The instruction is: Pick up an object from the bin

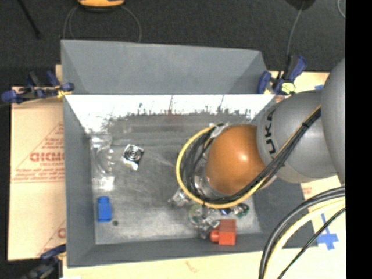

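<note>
Grey metal bin (78, 173) seen from above. The arm (302, 144) reaches in from the right, and its orange wrist cover (232, 158) hides most of the pincer (200, 213), so you cannot tell whether it is spread or pressed together. The nearest thing is a small red block (224, 232), just beside the pincer on the side of the bin's near wall, its long axis roughly across the view. A blue block (104, 209) lies well apart, away from the arm. A short shift toward the red block looks likeliest.
</note>
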Controlling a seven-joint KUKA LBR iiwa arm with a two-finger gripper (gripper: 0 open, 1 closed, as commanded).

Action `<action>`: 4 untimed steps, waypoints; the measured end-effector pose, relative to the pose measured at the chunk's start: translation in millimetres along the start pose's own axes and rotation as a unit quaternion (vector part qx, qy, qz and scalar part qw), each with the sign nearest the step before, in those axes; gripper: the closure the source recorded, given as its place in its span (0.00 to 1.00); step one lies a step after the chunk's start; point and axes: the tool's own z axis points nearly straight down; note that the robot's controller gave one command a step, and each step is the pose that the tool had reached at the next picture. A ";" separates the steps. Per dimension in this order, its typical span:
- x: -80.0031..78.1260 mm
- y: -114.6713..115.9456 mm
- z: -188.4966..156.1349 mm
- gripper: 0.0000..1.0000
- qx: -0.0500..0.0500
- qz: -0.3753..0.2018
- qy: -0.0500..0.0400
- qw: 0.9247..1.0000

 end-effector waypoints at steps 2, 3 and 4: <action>6.4 -14.0 -0.2 1.00 0.000 -0.133 0.000 0.991; 13.6 -21.6 -121.0 1.00 0.000 -0.144 0.004 0.990; 11.4 -21.1 -213.2 1.00 0.000 -0.133 0.003 0.991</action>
